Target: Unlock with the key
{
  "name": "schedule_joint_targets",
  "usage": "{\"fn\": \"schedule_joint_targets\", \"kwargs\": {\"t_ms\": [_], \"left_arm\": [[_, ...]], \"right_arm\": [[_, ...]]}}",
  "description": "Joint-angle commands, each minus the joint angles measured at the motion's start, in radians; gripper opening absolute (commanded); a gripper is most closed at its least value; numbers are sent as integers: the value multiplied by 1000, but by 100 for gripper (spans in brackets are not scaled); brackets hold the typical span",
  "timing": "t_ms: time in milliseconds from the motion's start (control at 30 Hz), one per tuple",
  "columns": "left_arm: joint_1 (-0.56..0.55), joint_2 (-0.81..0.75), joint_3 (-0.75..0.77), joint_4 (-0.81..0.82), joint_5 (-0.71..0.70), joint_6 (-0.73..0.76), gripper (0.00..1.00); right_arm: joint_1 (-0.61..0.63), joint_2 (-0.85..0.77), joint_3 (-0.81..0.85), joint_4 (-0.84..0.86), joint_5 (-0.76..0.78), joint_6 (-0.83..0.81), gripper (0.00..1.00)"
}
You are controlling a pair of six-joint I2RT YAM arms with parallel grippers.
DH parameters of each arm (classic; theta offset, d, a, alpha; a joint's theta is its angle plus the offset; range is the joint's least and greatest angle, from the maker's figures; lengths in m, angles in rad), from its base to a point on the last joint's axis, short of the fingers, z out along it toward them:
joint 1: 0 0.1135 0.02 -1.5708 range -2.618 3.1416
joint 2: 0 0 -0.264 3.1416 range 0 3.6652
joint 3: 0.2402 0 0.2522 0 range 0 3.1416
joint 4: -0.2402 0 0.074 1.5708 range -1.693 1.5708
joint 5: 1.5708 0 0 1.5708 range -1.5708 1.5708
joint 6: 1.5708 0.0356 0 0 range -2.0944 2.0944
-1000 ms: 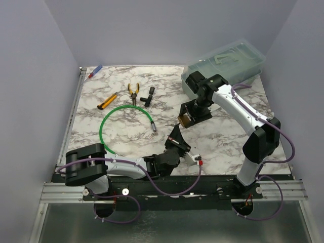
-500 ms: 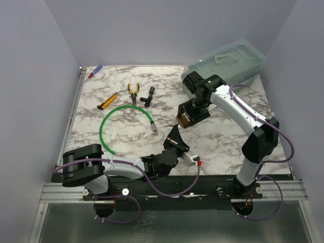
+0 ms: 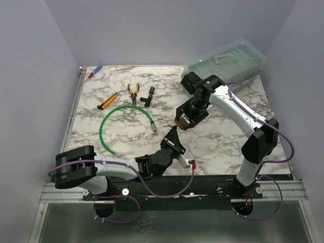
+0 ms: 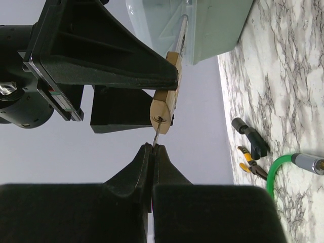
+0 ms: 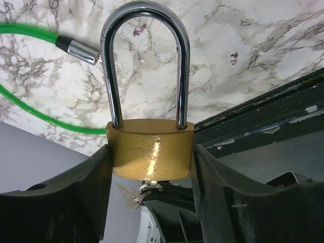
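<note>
Two arms, one job each. The right fingers [image 5: 76,197] clamp the brass padlock [image 5: 151,152] by its two side edges, held up off the surface [image 3: 223,147] with the keyhole end turned toward the left arm. That grip leaves the bottom face free and should stop the body spinning when torque goes in.

The left fingers [image 4: 132,172] are pressed together on the key [image 4: 157,133], with the thin blade, the bow, the ring and a second key past the tips. Held that way, it stays stiff and in line with the wrist, so a wrist roll should turn it.

In the left wrist view the blade tip sits at the keyhole; I can't tell how deep. The right wrist view shows the key just under the padlock's base.

The shackle [image 5: 146,55] has both legs seated, so I'd judge it locked — the likely next move is push home, then rotate. Risk: a slight misalignment bends the blade or slips it in the pinch.

The green cord [image 3: 125,106] lies on the surface well apart — not involved.
</note>
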Motion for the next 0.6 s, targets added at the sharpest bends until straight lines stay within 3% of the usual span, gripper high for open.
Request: {"fn": "schedule_joint_targets", "kwargs": {"t_ms": [0, 567], "left_arm": [[6, 13, -9, 34, 47, 34, 0], [5, 51, -2, 51, 51, 36, 0]], "right_arm": [[23, -27, 63, -47, -59, -12, 0], [65, -11, 99, -47, -67, 18, 0]]}}
